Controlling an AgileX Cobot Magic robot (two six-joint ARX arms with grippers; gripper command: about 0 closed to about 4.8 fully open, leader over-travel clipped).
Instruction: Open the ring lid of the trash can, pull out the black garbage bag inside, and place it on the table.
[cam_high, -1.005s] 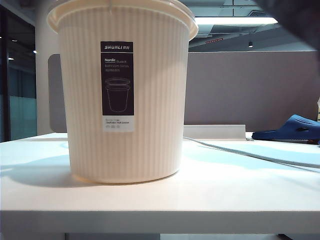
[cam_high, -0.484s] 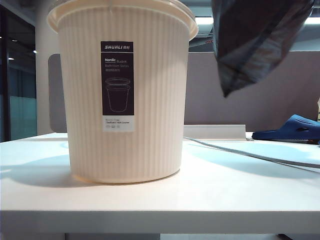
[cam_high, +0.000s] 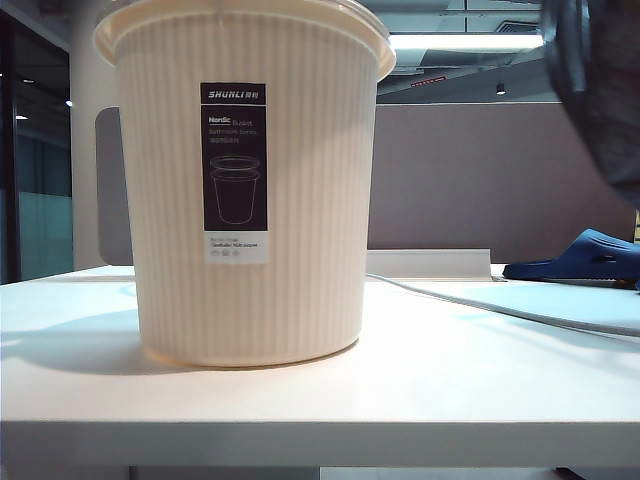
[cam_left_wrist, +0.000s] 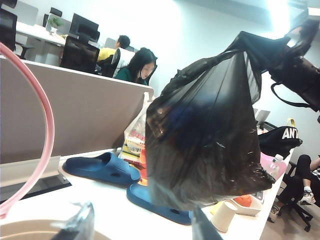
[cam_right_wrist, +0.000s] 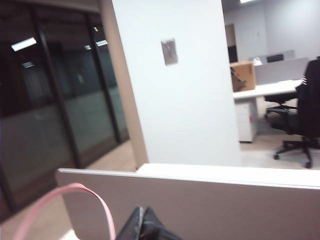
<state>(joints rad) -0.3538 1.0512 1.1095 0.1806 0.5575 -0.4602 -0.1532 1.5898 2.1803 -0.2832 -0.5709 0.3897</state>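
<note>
The cream ribbed trash can (cam_high: 250, 190) stands on the left of the white table (cam_high: 430, 400). The pink ring lid (cam_left_wrist: 44, 125) stands raised above the can's rim (cam_left_wrist: 20, 231) and also shows as the pink hoop (cam_right_wrist: 97, 200) in the right wrist view. The glossy black garbage bag (cam_left_wrist: 205, 135) hangs in the air to the right of the can, above the table, and shows blurred at the exterior view's upper right (cam_high: 600, 90). My right gripper (cam_right_wrist: 142, 216) is shut on the bag's top. My left gripper (cam_left_wrist: 143, 227) hovers open over the can's mouth, holding nothing.
Two blue slippers (cam_left_wrist: 102, 170) (cam_left_wrist: 160, 202) lie on the table's right side; one (cam_high: 590, 258) shows in the exterior view. A paper cup (cam_left_wrist: 223, 216), a tray with orange items (cam_left_wrist: 245, 202) and a snack bag (cam_left_wrist: 135, 142) sit nearby. A grey cable (cam_high: 500, 310) crosses the table.
The black bag swung into the exterior view at upper right, hung beside the can half a second ago, and has since shifted further right to the picture's edge. The can has not moved.
</note>
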